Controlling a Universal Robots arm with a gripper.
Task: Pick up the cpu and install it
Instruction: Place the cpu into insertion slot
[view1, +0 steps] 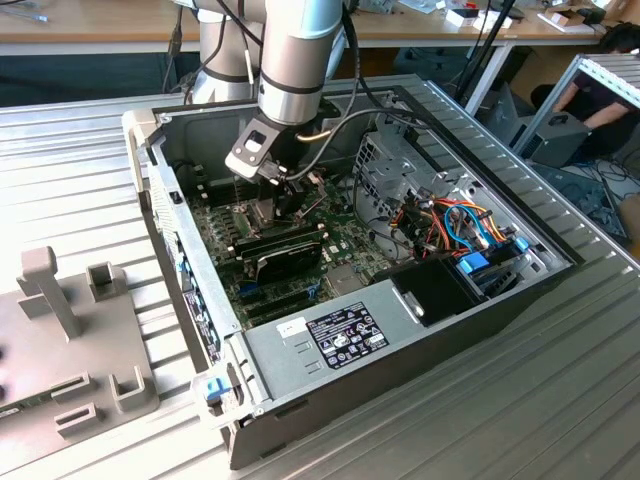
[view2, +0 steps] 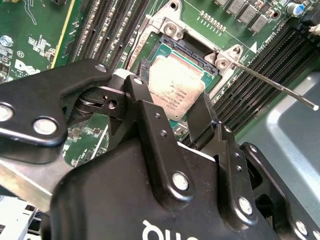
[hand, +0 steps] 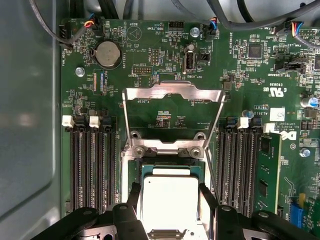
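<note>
Evidently the gripper is pinching the cpu by two opposite edges, holding it at the open socket (seated or just above, I cannot tell); the hinged frame is standing open, not yet clamped.

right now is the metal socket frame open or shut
Open: the socket frame is swung back on its hinge, clear of the cpu, which the hand grips.

A silver-grey cylindrical robot arm with a black joint band carries thin black cables and a pale grey wrist box. The matte black gripper has round silver screws and white lettering.
</note>
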